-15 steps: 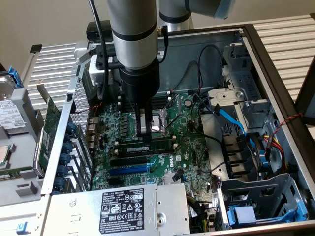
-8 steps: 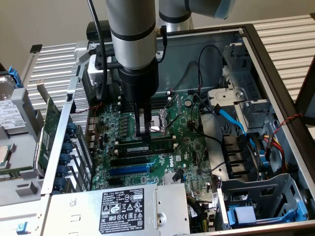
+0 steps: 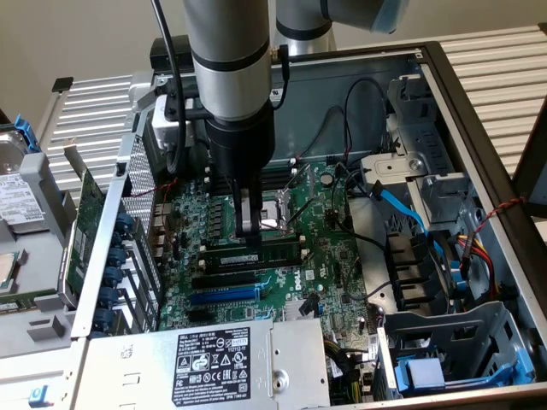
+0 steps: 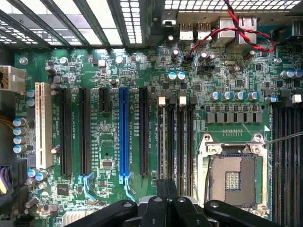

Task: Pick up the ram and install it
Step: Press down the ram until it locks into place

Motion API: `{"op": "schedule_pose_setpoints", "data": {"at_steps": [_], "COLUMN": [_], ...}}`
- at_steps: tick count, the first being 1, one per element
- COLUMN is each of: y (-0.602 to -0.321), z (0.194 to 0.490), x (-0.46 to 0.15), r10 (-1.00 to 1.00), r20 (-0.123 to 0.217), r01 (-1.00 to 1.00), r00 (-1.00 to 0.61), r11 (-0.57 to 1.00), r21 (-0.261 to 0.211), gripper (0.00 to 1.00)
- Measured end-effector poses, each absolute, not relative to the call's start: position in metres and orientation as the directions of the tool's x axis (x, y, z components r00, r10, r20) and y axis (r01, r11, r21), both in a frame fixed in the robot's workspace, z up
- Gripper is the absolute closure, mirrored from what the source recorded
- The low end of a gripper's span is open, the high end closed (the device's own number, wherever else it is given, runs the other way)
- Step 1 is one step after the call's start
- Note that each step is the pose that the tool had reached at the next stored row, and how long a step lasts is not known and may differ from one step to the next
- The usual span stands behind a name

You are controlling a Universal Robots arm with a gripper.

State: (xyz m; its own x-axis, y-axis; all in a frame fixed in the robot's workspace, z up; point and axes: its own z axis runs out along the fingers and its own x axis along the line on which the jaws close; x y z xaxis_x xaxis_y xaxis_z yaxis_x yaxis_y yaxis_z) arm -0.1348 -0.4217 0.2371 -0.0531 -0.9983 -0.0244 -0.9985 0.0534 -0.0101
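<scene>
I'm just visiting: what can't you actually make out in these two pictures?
- Exterior view: whether the gripper grips or merely touches the ram; its own body hides the contact.
- Wrist view: the memory slots' near ends, covered by the gripper's black links.
- Exterior view: the power supply label's print, too small to read.

Bright, even daylight, glare through the slatted vents (image 4: 109,23), soft shadow inside the case (image 3: 359,94), sharp motherboard (image 4: 109,142) detail
</scene>
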Motion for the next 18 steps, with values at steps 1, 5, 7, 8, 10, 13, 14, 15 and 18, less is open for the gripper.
{"op": "schedule_pose_setpoints", "data": {"at_steps": [1,5,7,8,10,13,14,15,18], "y": [-0.4217,-0.4217,-0.4217,-0.4217,-0.4217,-0.4217,-0.4217,-0.4217,-0.4217], "z": [0.2369,0.2363,0.2358,0.2355,0.235,0.2339,0.2334,0.2329,0.2316], "x": [-0.135,-0.1356,-0.1356,-0.1356,-0.1357,-0.1359,-0.1359,-0.1359,-0.1361], "r10": [-0.998,-0.998,-0.998,-0.998,-0.998,-0.998,-0.998,-0.998,-0.998], "r20": [-0.024,-0.024,-0.024,-0.024,-0.024,-0.024,-0.024,-0.024,-0.024], "r01": [-0.999,-0.999,-0.999,-0.999,-0.999,-0.999,-0.999,-0.999,-0.999], "r00": [-0.053,-0.053,-0.053,-0.053,-0.053,-0.053,-0.053,-0.053,-0.053], "r11": [0.053,0.053,0.053,0.053,0.053,0.053,0.053,0.053,0.053], "r21": [-0.01,-0.01,-0.01,-0.01,-0.01,-0.01,-0.01,-0.01,-0.01], "gripper": [0.9,0.9,0.9,0.9,0.9,0.9,0.9,0.9,0.9]}}
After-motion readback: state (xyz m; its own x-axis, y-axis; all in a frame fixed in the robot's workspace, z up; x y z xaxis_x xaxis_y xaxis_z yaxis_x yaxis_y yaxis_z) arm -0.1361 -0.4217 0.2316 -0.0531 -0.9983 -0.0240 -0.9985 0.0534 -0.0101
